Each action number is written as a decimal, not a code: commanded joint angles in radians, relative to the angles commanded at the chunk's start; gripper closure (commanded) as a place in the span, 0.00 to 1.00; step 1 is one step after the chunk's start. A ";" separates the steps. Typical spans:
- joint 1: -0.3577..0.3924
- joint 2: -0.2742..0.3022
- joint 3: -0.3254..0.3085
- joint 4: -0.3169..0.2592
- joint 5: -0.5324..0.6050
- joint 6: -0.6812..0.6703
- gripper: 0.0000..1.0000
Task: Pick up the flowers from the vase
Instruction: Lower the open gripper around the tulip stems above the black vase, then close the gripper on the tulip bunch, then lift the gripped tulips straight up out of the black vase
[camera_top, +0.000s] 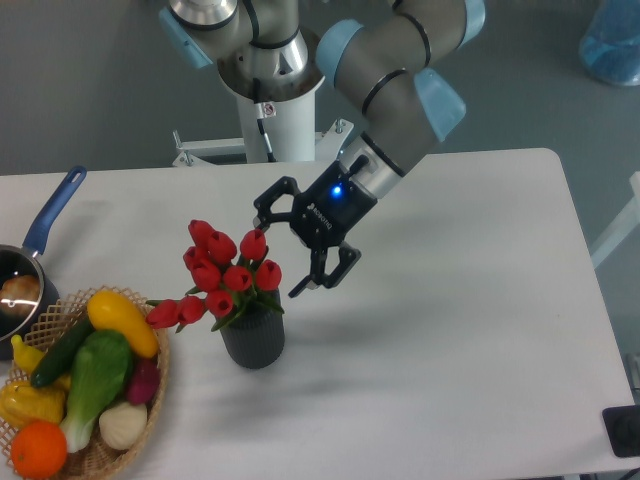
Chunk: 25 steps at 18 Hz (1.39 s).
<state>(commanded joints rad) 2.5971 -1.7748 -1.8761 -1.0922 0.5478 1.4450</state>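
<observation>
- Hovering gripper (283, 254) beside red tulips (228, 268), jaws apart, 1 fingertip (261, 228) nearly touching top bud.
- Sitting upright in ribbed grey vase (254, 338), stems presumably wedged; not yet gripped.

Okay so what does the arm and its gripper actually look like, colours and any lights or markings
The arm is built of grey-silver tubular segments with light blue caps at the joints, mounted on a white pedestal that carries a small sticker. The gripper is black, with two angular linked fingers and a small blue light glowing on its body. A thin black cable is visible along the pedestal.
</observation>
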 joint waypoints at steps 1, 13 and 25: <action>-0.006 -0.008 0.002 0.011 -0.012 0.000 0.02; -0.032 -0.012 -0.002 0.032 -0.017 0.005 0.96; 0.020 0.069 0.026 0.020 -0.044 -0.107 1.00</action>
<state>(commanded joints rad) 2.6169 -1.7059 -1.8500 -1.0722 0.5033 1.3378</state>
